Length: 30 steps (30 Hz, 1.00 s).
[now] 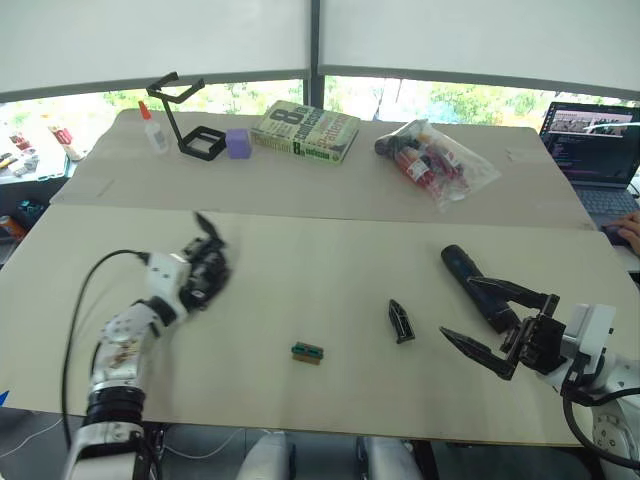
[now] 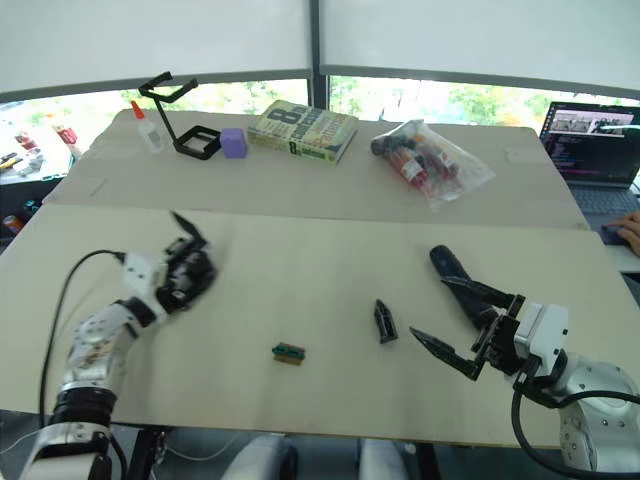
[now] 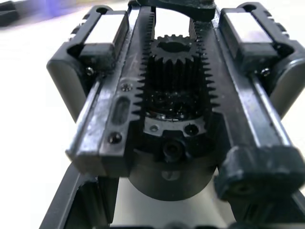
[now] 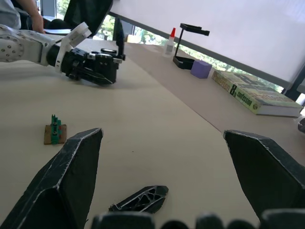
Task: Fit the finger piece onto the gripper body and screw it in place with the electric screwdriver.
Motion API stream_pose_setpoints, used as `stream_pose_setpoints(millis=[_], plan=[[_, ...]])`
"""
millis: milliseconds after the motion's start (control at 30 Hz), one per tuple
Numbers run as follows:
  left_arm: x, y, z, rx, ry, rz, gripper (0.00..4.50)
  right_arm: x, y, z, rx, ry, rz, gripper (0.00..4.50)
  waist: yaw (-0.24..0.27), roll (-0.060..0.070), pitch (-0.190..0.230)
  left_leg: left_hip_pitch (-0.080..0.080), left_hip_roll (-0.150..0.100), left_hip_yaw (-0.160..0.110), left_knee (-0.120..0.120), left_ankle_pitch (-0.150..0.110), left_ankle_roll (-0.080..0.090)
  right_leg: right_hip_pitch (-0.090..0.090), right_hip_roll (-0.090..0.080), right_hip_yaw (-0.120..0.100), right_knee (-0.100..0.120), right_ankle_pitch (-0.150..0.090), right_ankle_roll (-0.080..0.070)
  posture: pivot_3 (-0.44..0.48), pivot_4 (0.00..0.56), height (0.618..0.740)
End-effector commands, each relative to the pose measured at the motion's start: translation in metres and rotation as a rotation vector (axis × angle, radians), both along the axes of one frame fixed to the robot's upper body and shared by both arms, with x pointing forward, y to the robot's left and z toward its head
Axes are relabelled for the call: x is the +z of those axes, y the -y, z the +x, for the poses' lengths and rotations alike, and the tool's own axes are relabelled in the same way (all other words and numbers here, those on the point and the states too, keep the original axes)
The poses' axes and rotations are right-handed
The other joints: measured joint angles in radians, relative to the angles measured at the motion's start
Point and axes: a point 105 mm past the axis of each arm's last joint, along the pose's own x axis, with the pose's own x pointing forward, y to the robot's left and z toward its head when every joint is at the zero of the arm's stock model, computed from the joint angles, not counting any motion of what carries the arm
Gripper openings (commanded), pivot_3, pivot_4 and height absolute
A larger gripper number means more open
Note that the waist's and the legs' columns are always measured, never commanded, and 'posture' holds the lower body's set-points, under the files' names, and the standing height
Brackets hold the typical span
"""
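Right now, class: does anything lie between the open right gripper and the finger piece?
Nothing visible does. The finger piece lies loose on bare table just ahead of the right gripper, between its spread fingers in the wrist view. The green block sits off to the side.

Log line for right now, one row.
left gripper: holds gripper body | right gripper: open | finger piece: loose on table | electric screwdriver: untouched
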Motion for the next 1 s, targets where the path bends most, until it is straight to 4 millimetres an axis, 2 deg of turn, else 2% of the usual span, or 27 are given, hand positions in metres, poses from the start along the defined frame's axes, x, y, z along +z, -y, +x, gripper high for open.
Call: stream_pose_setpoints(millis=[33, 133, 367, 600, 700, 767, 867, 900, 1000], plan=[[0.027, 0.053, -0.014, -0.18, 0.069, -0.003, 2.37, 0.011, 0.002, -0.006, 0.013, 0.051, -0.031, 4.5, -0.006, 0.0, 0.0, -0.001, -0.001, 0.0, 0.001, -0.001, 0.002, 0.0, -0.001, 0.0, -0.001, 0.0, 0.001, 0.0, 0.15, 0.74], [0.011, 0.075, -0.017, -0.243, 0.033, 0.053, 2.37, 0.012, 0.001, -0.007, 0.012, 0.052, -0.033, 4.5, -0.017, 0.0, 0.0, 0.004, -0.001, 0.002, 0.002, -0.005, 0.009, 0.004, -0.001, 0.001, -0.002, 0.001, 0.001, 0.0, 0.15, 0.74], [0.002, 0.092, -0.008, -0.284, 0.004, 0.068, 2.37, 0.014, 0.002, -0.011, 0.002, 0.052, -0.042, 4.5, -0.023, 0.002, 0.001, 0.007, 0.0, 0.002, 0.003, -0.005, 0.009, 0.005, 0.002, 0.002, 0.0, 0.0, 0.0, 0.0, 0.15, 0.74], [-0.006, 0.092, -0.009, -0.276, -0.038, 0.086, 2.37, 0.015, 0.003, -0.013, -0.018, 0.054, -0.047, 4.5, -0.015, 0.003, 0.0, 0.007, -0.001, 0.002, 0.003, -0.005, 0.009, 0.006, 0.001, 0.002, -0.001, 0.0, 0.0, 0.0, 0.15, 0.74], [0.001, 0.087, -0.01, -0.279, -0.045, 0.056, 2.37, 0.015, 0.002, -0.015, -0.023, 0.053, -0.046, 4.5, -0.014, 0.003, 0.0, 0.007, 0.0, 0.002, 0.003, -0.005, 0.009, 0.005, 0.001, 0.002, -0.001, 0.0, 0.0, 0.0, 0.15, 0.74], [0.007, 0.08, -0.014, -0.317, -0.063, 0.042, 3.4, 0.016, 0.002, -0.016, -0.028, 0.052, -0.045, 4.5, -0.015, 0.003, 0.0, 0.007, 0.0, 0.002, 0.003, -0.005, 0.009, 0.005, 0.002, 0.002, -0.001, 0.0, 0.0, 0.0, 0.15, 0.74], [0.013, 0.059, -0.019, -0.409, -0.09, 0.095, 4.47, 0.017, 0.002, -0.018, -0.039, 0.051, -0.044, 4.5, -0.019, 0.004, 0.0, 0.007, 0.0, 0.002, 0.003, -0.005, 0.009, 0.005, 0.002, 0.002, 0.0, 0.0, 0.0, 0.0, 0.15, 0.74], [0.013, 0.054, -0.02, -0.436, -0.101, 0.111, 4.47, 0.017, 0.002, -0.018, -0.042, 0.051, -0.045, 4.5, -0.02, 0.004, 0.0, 0.007, 0.0, 0.002, 0.003, -0.005, 0.009, 0.005, 0.002, 0.002, 0.0, 0.0, 0.0, 0.0, 0.15, 0.74], [0.015, 0.042, -0.008, -0.422, -0.083, 0.152, 4.47, 0.017, 0.002, -0.02, -0.046, 0.048, -0.045, 4.5, -0.017, 0.005, -0.001, 0.009, -0.001, 0.002, 0.003, -0.005, 0.009, 0.007, 0.002, 0.002, -0.001, 0.0, 0.0, 0.0, 0.15, 0.74]])
